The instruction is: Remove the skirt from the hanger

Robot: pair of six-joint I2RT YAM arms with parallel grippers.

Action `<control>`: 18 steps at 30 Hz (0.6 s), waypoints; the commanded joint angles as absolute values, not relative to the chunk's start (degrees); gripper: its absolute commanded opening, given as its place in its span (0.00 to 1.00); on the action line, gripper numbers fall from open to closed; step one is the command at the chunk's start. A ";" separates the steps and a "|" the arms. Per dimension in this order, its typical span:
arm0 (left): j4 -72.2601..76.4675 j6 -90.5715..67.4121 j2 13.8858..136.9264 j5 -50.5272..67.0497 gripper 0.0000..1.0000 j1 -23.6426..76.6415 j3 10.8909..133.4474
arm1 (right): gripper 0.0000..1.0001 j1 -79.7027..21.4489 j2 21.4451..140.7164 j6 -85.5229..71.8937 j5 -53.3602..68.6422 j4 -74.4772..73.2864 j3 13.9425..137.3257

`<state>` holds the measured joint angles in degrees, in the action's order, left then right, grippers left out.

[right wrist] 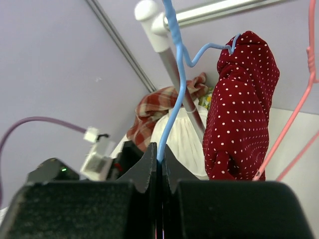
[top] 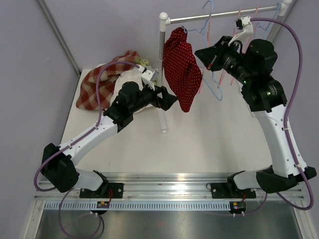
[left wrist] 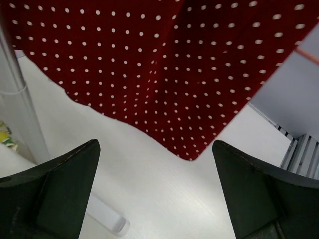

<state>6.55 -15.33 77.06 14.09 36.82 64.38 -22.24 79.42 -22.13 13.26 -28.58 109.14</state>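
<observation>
Well, my right gripper (right wrist: pixel 159 149) is pressed fully shut on the blue wire of the hanger (right wrist: pixel 177 74). It pinches a lower stretch, and the wire rises from between my fingers toward the rail (top: pixel 219 15). My left gripper (left wrist: pixel 154 144) stands as wide as it goes and has hold of nothing. Between its two fingers I see bare table (left wrist: pixel 149 189) and, above that, the hem of the skirt (left wrist: pixel 164 69).

The skirt is dark red with white dots. It hangs bunched on one arm of the hanger, the end nearest the white post (top: pixel 162 74), and drops down beside that post, clear of the table. From above, my left fingertips sit right at its lower edge, on the post side; whether they touch the cloth I cannot tell. My right gripper is up on the skirt's other side, close beside its upper half.

A pink hanger (right wrist: pixel 299 114) hangs just beside the blue one, on the side away from the post. Behind the post, a plaid cloth (top: pixel 104 79) and a white cloth (top: pixel 130 74) lie heaped on the table's far left part.
</observation>
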 commanded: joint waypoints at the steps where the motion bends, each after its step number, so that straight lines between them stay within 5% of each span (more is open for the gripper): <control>1: 17.05 -17.93 78.74 17.50 0.99 37.88 68.99 | 0.00 -22.41 77.34 -21.89 15.56 -26.61 113.02; 18: 20.65 -18.19 87.97 16.78 0.99 42.54 79.19 | 0.00 -22.41 68.38 -28.21 17.67 -30.14 111.08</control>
<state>15.86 -17.02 85.19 15.14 42.13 76.95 -22.24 71.18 -27.24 16.21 -34.30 107.61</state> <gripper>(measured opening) 0.987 0.034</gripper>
